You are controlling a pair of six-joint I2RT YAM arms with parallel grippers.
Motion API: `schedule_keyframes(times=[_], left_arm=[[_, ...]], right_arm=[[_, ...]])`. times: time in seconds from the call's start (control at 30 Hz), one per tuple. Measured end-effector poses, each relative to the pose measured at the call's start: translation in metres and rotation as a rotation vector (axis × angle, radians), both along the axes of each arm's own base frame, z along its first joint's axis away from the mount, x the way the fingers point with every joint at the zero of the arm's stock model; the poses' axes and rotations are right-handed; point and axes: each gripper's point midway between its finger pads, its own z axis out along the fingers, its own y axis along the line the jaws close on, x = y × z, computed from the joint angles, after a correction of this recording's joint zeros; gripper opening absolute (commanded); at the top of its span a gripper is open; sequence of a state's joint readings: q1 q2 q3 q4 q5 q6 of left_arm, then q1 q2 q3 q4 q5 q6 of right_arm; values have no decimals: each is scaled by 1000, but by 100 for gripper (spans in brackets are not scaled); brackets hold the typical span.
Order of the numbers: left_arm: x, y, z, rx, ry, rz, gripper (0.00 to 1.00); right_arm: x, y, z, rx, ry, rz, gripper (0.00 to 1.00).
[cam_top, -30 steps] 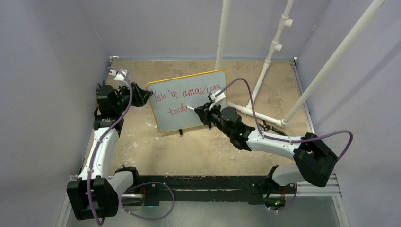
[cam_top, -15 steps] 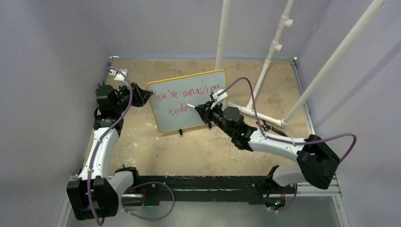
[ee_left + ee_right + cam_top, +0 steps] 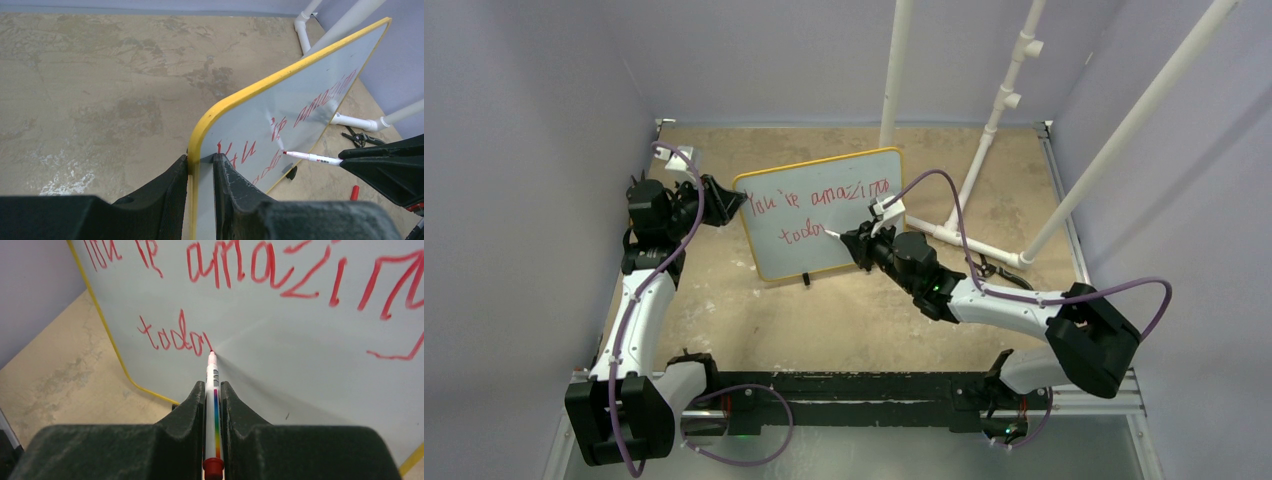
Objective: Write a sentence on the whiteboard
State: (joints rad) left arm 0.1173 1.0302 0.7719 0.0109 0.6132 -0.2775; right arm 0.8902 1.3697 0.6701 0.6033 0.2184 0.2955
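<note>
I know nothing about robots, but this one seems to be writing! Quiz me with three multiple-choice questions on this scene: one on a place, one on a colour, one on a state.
1. Where does the left claw grip the whiteboard?
A) its left edge, seen from above
B) its right edge
C) one of its feet

2. What colour is the writing?
A) blue
B) red
C) green

3. What is the right claw doing?
A) standing open and empty
B) shut on the marker
C) shut on the board's rim

Answers:
1 A: it pinches the yellow frame near that corner.
2 B: every letter is red.
3 B: the marker sits clamped in it, with its tip at the board.
</note>
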Motion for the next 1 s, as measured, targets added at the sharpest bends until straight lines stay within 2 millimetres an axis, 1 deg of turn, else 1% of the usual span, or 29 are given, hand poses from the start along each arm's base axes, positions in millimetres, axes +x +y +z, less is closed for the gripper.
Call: schedule_keyframes(times=[0.17, 0.23, 0.37, 0.53, 0.6, 1.0], left_arm=[[0, 0, 0, 0, 0, 0, 23], [0, 0, 0, 0, 0, 0, 23], [0, 0, 0, 0, 0, 0, 23], [0, 0, 0, 0, 0, 0, 23], [0, 0, 0, 0, 0, 0, 23], [0, 0, 0, 0, -1, 0, 23]], right_arm=[[-7, -7, -22, -25, 47, -4, 0], [-7, -8, -24, -30, 52, -4, 0], [-7, -10, -15, -22, 33, -12, 0], [-8, -15, 7, 18, -6, -24, 0], [-8, -17, 13, 30, -17, -28, 0], [1, -18, 1, 6, -1, -51, 0]])
